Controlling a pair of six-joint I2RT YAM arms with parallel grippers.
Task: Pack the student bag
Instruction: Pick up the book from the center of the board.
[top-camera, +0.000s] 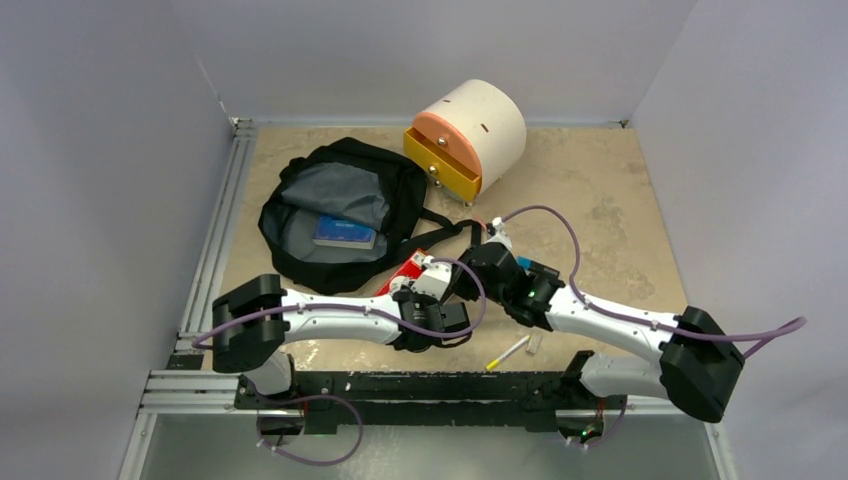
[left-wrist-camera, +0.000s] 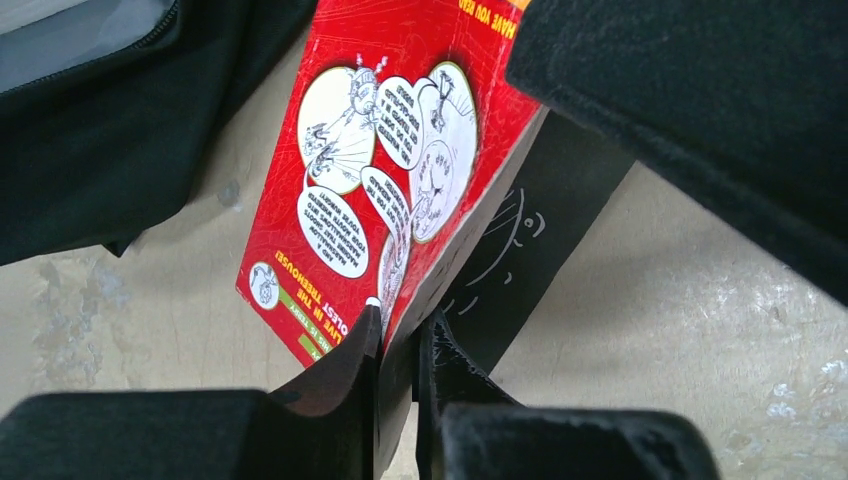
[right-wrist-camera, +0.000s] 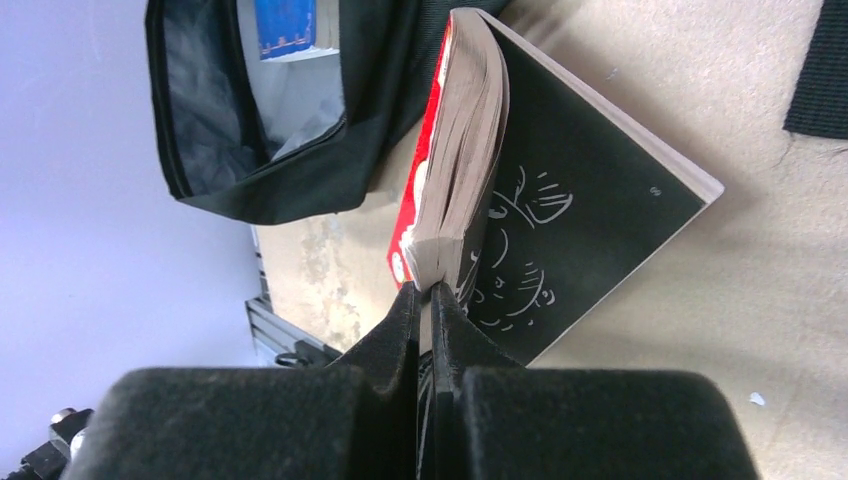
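Note:
The student bag (top-camera: 395, 185) lies open at the back left, with a blue book (top-camera: 344, 233) on its grey lining. A red book (top-camera: 408, 268) stands on edge between the two arms, just in front of the bag. My left gripper (left-wrist-camera: 400, 335) is shut on the red book (left-wrist-camera: 380, 150), one finger on each side of its lower edge. My right gripper (right-wrist-camera: 427, 295) is shut on the red book's (right-wrist-camera: 465, 140) near corner. The same book also shows a black side (right-wrist-camera: 590, 200) with white drawing.
A cream drawer box (top-camera: 470, 135) with a yellow drawer pulled out stands at the back centre. A pen (top-camera: 508, 352) and a small white piece (top-camera: 535, 343) lie near the front rail. A bag strap (right-wrist-camera: 820, 70) crosses the table by the right gripper.

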